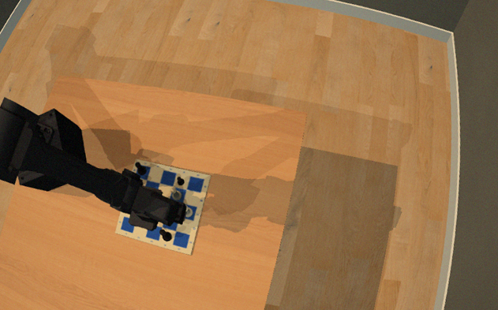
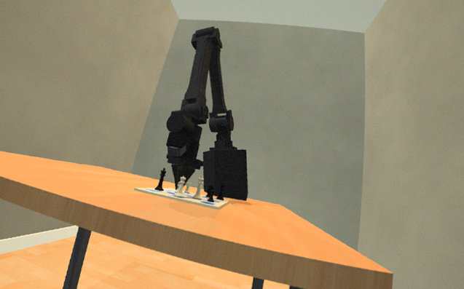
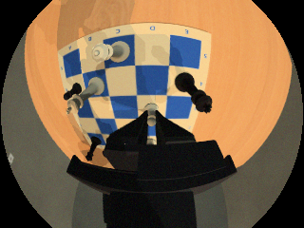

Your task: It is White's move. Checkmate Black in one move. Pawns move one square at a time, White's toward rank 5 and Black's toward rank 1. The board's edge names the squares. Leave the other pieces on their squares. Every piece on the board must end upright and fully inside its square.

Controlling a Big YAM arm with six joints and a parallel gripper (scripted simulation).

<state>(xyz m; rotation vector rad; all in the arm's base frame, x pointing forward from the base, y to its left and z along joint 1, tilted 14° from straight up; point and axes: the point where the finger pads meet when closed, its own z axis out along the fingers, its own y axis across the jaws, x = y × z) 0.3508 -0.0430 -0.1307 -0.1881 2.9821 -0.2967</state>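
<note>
A small chessboard with blue and cream squares lies on the wooden table; it also shows in the wrist view (image 3: 136,76). My gripper (image 1: 182,214) is low over the board's middle and is shut on a white piece (image 3: 151,117), which stands upright between the fingertips on the board. I cannot tell its type. Other white pieces (image 1: 175,193) (image 3: 104,51) and black pieces (image 1: 179,181) (image 1: 164,234) (image 1: 140,167) stand upright on their squares. A black piece (image 3: 193,89) stands just right of the fingers. In the side view the gripper (image 2: 179,177) is among the pieces.
The arm's black base (image 2: 225,173) stands behind the board. A tall black piece (image 2: 160,179) stands at the board's left corner in the side view. The arm hides part of the board in the overhead view.
</note>
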